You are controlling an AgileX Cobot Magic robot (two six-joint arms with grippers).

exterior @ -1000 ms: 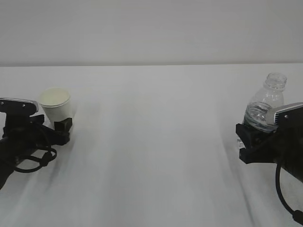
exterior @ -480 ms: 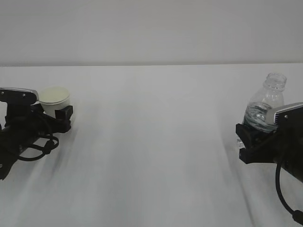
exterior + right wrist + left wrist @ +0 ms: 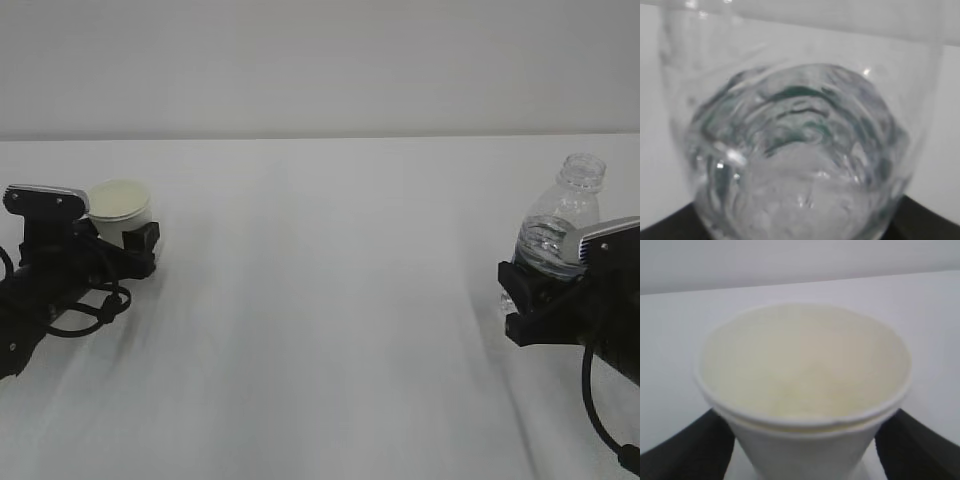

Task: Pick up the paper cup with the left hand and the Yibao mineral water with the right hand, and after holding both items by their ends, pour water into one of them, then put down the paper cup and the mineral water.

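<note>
The white paper cup (image 3: 120, 205) stands upright at the left, cream inside showing. My left gripper (image 3: 120, 243) is open around its lower body. In the left wrist view the paper cup (image 3: 805, 390) fills the frame between the two black fingers (image 3: 690, 450), with thin slivers of table showing beside its tapered wall. At the right, the clear Yibao mineral water (image 3: 565, 210) leans slightly, capless, with water inside. My right gripper (image 3: 530, 285) is shut on its lower part, and its base is hidden. The right wrist view is filled by the ribbed bottle (image 3: 800, 150) with green label glimpses.
A plain white table (image 3: 320, 300) runs to a pale wall behind. Nothing else stands between the two arms. A black cable loops under the left arm (image 3: 85, 315), and another (image 3: 600, 420) hangs below the right arm.
My left gripper has moved up and forward around the paper cup, hiding its lower body; the cup hardly shifted. The right gripper and the bottle have stayed still.
</note>
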